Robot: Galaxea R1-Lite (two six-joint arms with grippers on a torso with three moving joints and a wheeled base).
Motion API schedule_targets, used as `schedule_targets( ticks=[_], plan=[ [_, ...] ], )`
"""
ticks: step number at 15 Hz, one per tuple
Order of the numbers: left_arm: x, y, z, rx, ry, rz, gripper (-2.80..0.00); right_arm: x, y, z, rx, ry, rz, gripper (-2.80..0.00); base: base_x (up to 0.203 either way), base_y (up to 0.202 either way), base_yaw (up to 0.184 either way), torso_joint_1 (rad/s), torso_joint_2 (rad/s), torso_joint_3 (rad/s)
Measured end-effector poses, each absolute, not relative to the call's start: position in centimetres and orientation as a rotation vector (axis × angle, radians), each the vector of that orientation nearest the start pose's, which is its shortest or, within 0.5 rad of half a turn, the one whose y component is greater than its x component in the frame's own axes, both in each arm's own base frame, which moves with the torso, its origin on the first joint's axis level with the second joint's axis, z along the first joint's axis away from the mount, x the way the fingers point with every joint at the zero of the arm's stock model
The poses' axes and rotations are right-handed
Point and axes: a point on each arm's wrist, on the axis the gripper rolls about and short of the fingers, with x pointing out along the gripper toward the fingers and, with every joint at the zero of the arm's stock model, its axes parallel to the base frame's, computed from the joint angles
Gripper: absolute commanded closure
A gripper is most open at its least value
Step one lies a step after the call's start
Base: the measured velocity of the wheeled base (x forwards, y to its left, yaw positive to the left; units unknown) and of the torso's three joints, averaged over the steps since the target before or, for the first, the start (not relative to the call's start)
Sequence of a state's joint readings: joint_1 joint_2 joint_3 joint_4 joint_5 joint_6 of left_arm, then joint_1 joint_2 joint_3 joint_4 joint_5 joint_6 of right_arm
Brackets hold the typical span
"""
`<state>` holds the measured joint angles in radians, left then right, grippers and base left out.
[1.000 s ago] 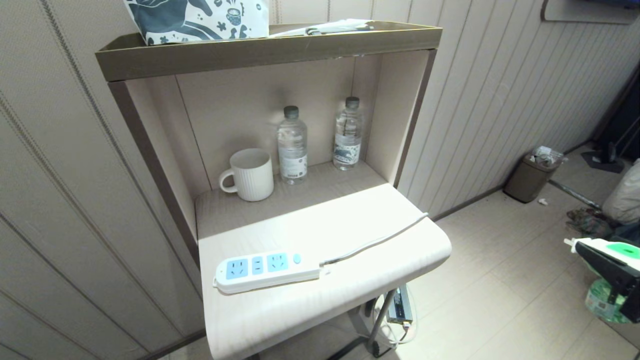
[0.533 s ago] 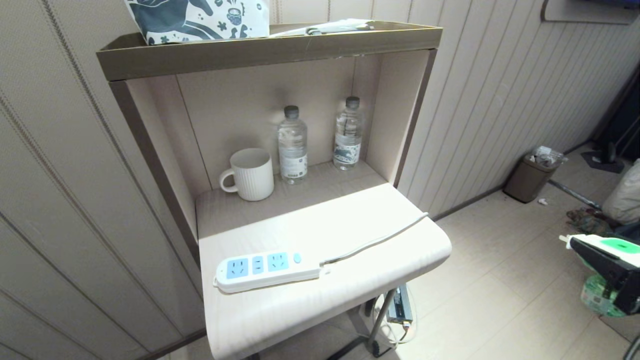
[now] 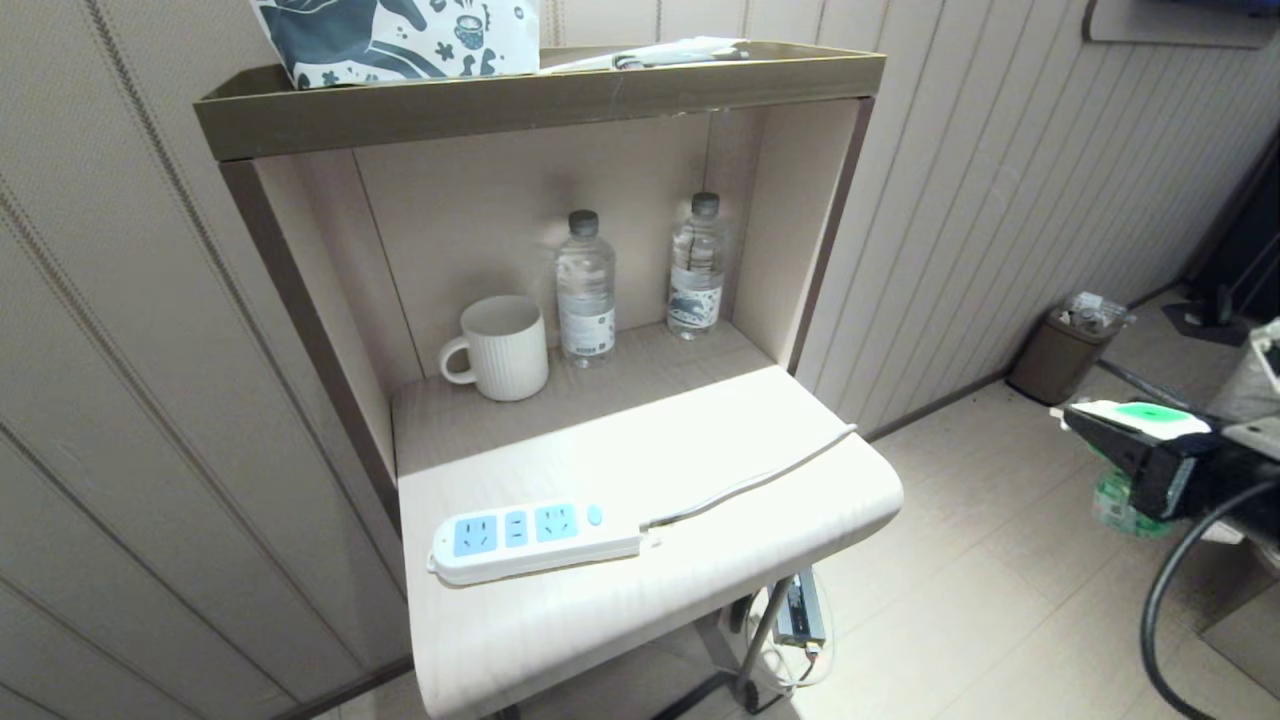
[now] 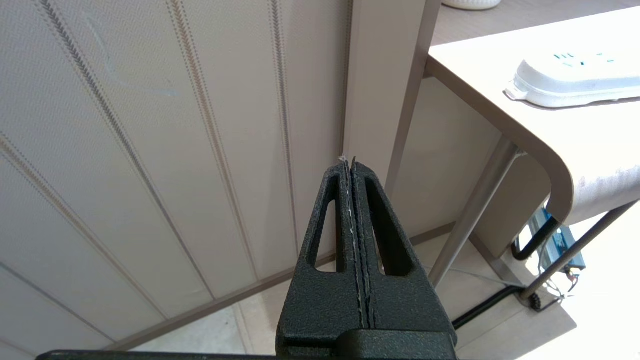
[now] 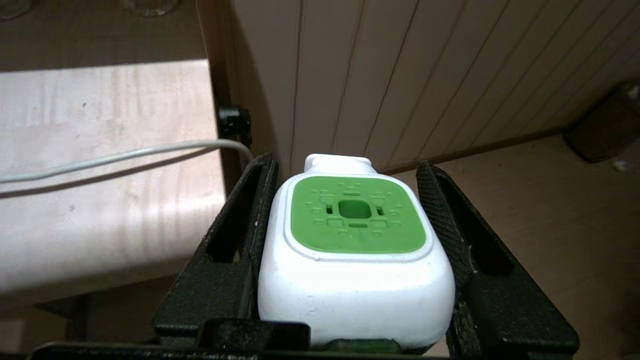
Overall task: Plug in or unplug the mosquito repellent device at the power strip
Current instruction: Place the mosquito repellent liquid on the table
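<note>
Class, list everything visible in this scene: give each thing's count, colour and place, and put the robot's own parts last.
power strip: one, white with blue sockets, front of the table, nothing plugged in.
mug: one, white, in the niche.
water bottles: two, clear, back of the niche.
patterned bag: one, blue-white, top shelf.
bin: one, brown, floor by the wall.
mosquito repellent device: one, white and green, clamped in the right gripper.
right gripper: black, right of the table.
left gripper: black, shut, beside the table.
</note>
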<state>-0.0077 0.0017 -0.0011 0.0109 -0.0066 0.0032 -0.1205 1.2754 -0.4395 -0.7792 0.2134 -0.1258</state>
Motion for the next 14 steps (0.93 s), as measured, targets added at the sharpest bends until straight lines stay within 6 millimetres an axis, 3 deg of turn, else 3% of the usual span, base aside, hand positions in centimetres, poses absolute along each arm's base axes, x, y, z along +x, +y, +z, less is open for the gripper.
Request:
schedule_targets(
  ticks=[4, 7, 14],
  plan=[
    [-2.3, 0.0, 7.5, 0.003, 0.012, -0.016, 0.0, 23.9, 1.1, 20.3, -0.172, -0.093, -0.046, 0.0, 0.0, 0.0, 0.0, 0.0, 0.0, 0.0],
    [-2.3, 0.0, 7.5, 0.004, 0.012, -0.015, 0.0, 26.6, 3.9, 19.8, -0.142, -0.189, -0.131, 0.0, 0.0, 0.0, 0.0, 0.0, 0.0, 0.0],
    [-2.3, 0.0, 7.5, 0.003, 0.011, -0.015, 0.0, 28.3, 10.2, 18.2, -0.116, -0.172, -0.094, 0.0, 0.0, 0.0, 0.0, 0.0, 0.0, 0.0]
  ],
)
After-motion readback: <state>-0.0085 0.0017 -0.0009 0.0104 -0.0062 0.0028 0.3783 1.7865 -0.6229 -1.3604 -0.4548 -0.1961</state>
